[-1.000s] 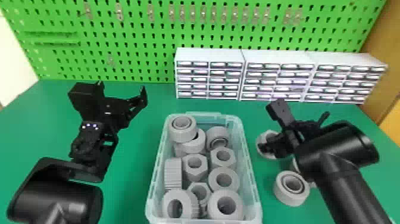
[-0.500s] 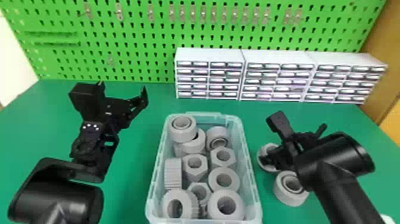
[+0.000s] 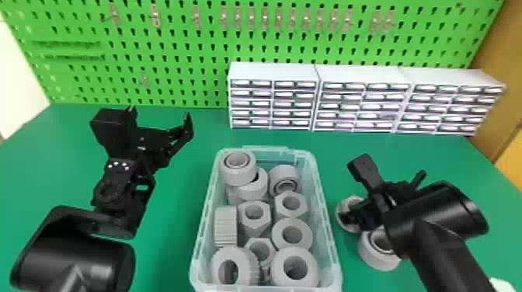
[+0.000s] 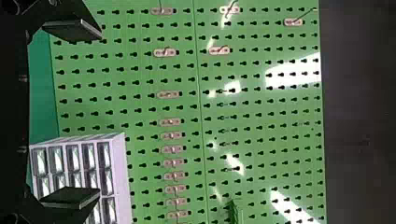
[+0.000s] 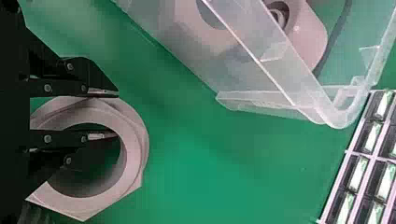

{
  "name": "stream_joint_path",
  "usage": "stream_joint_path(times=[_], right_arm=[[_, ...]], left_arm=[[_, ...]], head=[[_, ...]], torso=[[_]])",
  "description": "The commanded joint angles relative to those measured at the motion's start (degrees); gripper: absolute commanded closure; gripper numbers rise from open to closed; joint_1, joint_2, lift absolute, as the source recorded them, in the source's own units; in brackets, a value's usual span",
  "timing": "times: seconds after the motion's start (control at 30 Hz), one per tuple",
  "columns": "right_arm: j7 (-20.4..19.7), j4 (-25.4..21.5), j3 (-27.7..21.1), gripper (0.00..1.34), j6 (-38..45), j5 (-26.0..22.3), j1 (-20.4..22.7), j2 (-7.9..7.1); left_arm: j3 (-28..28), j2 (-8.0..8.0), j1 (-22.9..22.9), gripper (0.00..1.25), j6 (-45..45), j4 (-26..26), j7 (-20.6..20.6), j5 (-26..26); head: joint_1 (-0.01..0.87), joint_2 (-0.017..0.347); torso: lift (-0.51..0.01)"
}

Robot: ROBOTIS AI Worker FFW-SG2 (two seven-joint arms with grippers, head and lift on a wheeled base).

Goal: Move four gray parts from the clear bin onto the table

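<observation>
Gripping a gray nut [image 5: 134,156] by its wall with the right gripper [image 3: 347,217] – one finger in the hole, one outside – at three o'clock from the clear bin [image 3: 328,248]. Sitting on the table [image 3: 167,248] toward four o'clock, with a gray ring [image 3: 376,258]. Heaped with more gray parts [image 3: 254,217] inside the bin. Spread wide at the left gripper [image 3: 160,116], between ten and eleven. Lined up toward one o'clock, with white drawer units [image 3: 361,73].
</observation>
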Motion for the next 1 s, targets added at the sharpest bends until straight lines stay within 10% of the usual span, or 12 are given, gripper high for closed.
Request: stream_joint_path(times=[0.0,0.27,0.97], right_arm=[[0.00,0.00,0.04,1.16,0.30,0.44,0.09,-0.07],[0.00,0.00,-0.13,0.65,0.48,1.76,0.09,-0.07],[0.00,-6.94,1.18,0.54,0.92,2.29,-0.61,-0.25]], left_arm=[[0.06,0.00,0.01,0.11,0.00,-0.05,0.00,0.02],[0.06,0.00,0.10,0.11,0.00,0.04,0.00,0.02],[-0.03,0.00,0.27,0.11,0.00,0.04,0.00,0.11]], head=[[0.678,0.034],[0.678,0.034],[0.678,0.034]], torso=[[-0.050],[-0.050],[-0.050]])
